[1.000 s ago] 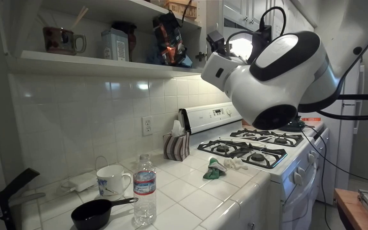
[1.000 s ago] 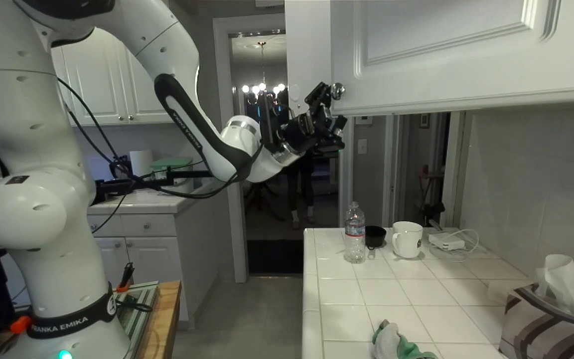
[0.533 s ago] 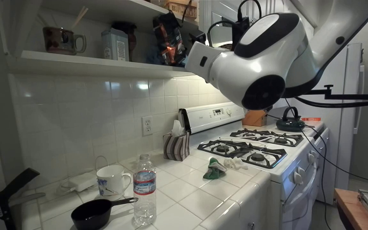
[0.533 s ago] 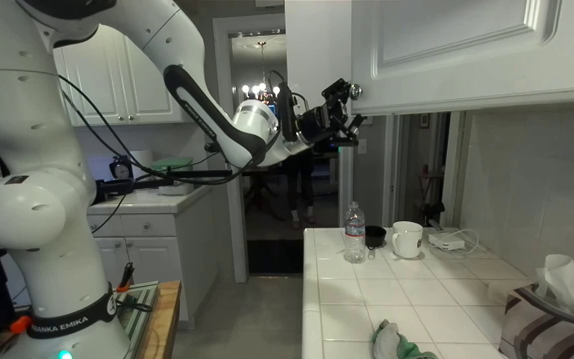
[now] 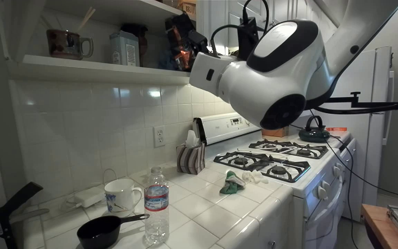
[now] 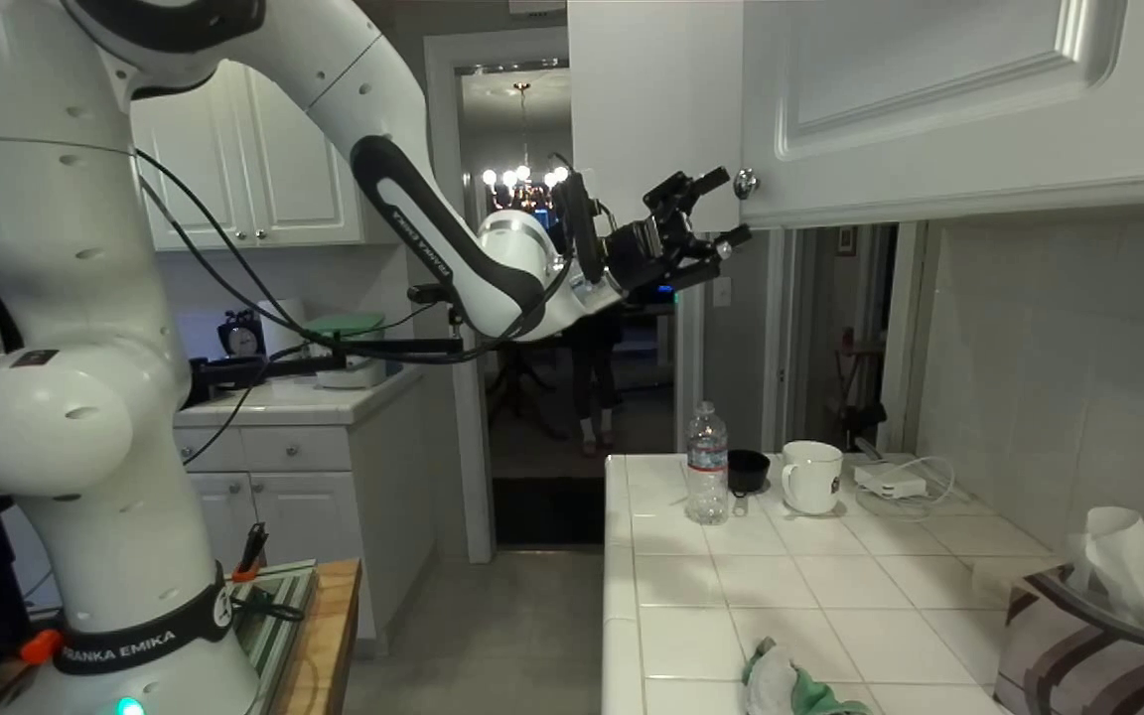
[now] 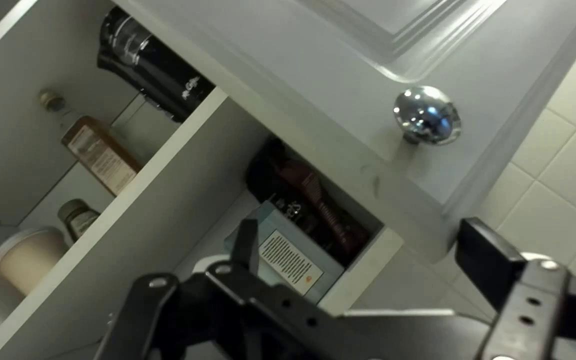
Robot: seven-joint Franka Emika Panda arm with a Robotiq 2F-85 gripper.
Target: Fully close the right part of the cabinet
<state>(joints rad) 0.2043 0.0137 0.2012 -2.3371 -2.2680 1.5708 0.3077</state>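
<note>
The black jointed claw (image 6: 728,209), its two fingers (image 7: 488,262) spread wide, points toward the white recessed-panel door (image 7: 338,85), near its round chrome knob (image 7: 426,115). That door stands partly open before the white shelved cabinet (image 5: 105,71), its lower corner beside one fingertip; contact unclear.
</note>
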